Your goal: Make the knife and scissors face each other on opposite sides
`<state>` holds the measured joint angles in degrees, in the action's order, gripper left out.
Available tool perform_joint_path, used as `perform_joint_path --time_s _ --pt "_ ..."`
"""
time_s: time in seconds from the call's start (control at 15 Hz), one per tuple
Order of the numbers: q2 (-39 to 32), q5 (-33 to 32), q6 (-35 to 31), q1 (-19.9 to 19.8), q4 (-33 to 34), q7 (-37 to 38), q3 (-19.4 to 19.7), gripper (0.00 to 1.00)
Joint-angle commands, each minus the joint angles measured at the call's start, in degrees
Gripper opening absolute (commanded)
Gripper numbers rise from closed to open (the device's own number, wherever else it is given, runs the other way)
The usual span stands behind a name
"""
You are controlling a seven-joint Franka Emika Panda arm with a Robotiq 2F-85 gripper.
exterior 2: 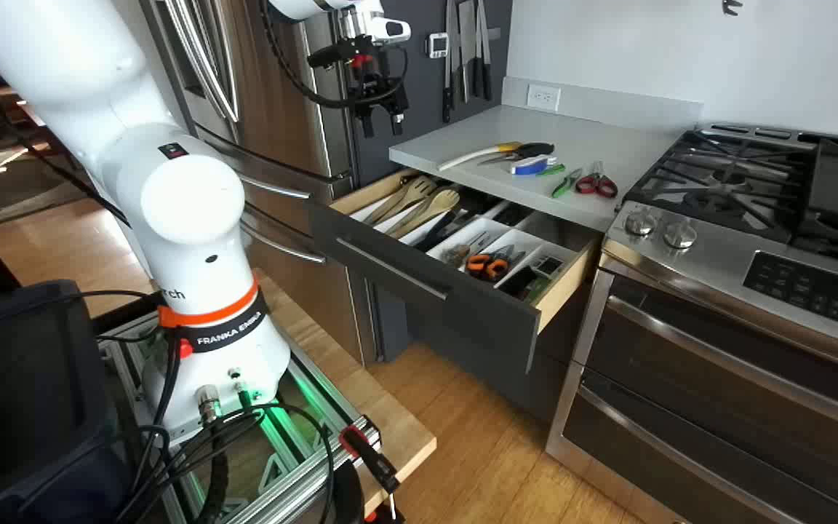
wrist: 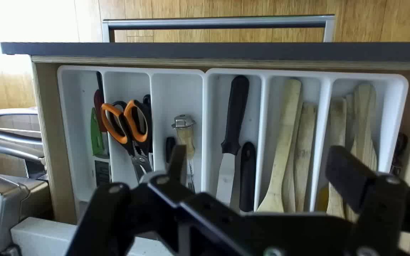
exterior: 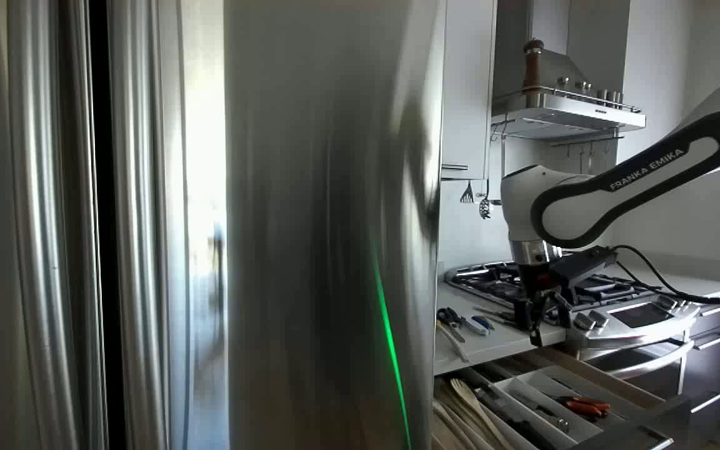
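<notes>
Red-handled scissors [exterior 2: 596, 182] lie on the counter near the stove. Close beside them lies a small green-handled tool [exterior 2: 567, 183], perhaps a knife. Black-handled scissors [exterior 2: 533, 151] lie farther left on the counter and also show in an exterior view [exterior: 450, 316]. Orange-handled scissors lie in the open drawer in both exterior views [exterior: 585, 407] [exterior 2: 488, 265] and in the wrist view [wrist: 140, 142]. A black-handled broad blade [wrist: 236, 113] lies in a middle compartment. My gripper [exterior 2: 382, 125] is open and empty, above and apart from the drawer; its spread fingers show in the wrist view [wrist: 257, 158].
The drawer's white tray [wrist: 205, 117] holds wooden utensils [wrist: 287, 142] and a basting tool [wrist: 184, 138]. A blue tool [exterior 2: 532, 167] and a yellow-white tool [exterior 2: 479, 154] lie on the counter. The stove [exterior 2: 724, 189] stands beside the drawer, the fridge [exterior 2: 284, 124] on its other side.
</notes>
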<state>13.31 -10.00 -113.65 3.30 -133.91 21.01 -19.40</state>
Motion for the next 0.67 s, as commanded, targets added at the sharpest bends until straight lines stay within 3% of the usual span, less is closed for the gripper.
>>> perform_joint_path --time_s 0.0,0.47,0.6 --pt "-0.2 -0.48 0.17 2.09 0.1 0.41 1.97 1.0" --pt "-0.2 -0.48 0.17 2.09 0.1 0.4 1.97 1.0" --pt "-2.52 -6.02 -0.49 0.04 2.3 2.34 2.92 1.0"
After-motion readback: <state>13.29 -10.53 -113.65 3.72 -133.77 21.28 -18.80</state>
